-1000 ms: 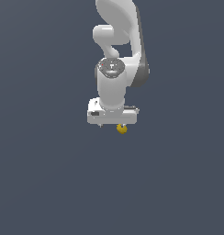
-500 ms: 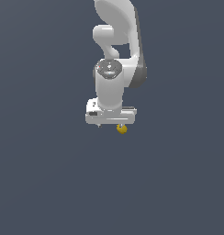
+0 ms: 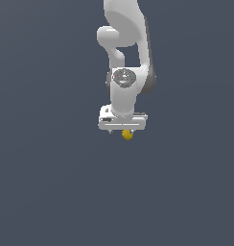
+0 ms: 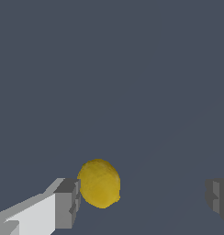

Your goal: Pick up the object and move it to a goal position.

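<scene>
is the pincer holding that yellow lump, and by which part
Nothing is held: the pincer is open, the yellow lump beside one finger, far from the other.

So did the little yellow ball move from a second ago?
No. The yellow ball sits in the same spot in the exterior view, just under the tool, as before.

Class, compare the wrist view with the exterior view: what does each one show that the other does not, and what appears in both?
Only the wrist view shows the two fingers standing wide apart, with the yellow object right beside one and clear of the other. Only the exterior view shows the white arm reaching down from above and the gripper body. Both share the yellow object just beneath the gripper and a plain dark grey background.
</scene>
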You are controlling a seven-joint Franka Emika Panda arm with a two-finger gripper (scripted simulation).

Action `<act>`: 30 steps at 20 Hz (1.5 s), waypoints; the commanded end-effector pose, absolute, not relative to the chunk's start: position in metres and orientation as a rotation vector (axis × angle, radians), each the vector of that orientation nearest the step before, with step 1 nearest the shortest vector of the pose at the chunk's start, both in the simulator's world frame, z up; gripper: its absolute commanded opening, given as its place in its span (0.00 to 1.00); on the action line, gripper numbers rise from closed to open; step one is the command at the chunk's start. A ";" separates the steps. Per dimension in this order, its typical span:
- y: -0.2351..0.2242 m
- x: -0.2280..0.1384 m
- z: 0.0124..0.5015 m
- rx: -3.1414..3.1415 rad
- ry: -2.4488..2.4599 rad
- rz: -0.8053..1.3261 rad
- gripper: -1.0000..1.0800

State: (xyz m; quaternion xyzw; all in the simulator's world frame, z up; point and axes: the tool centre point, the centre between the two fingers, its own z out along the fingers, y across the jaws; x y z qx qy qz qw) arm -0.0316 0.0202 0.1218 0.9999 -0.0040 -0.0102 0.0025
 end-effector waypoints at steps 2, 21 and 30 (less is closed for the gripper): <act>0.035 -0.047 0.105 3.138 -0.007 -0.020 0.96; 0.057 -0.075 0.071 3.141 0.002 -0.002 0.96; 0.057 -0.076 0.033 3.142 0.002 0.000 0.96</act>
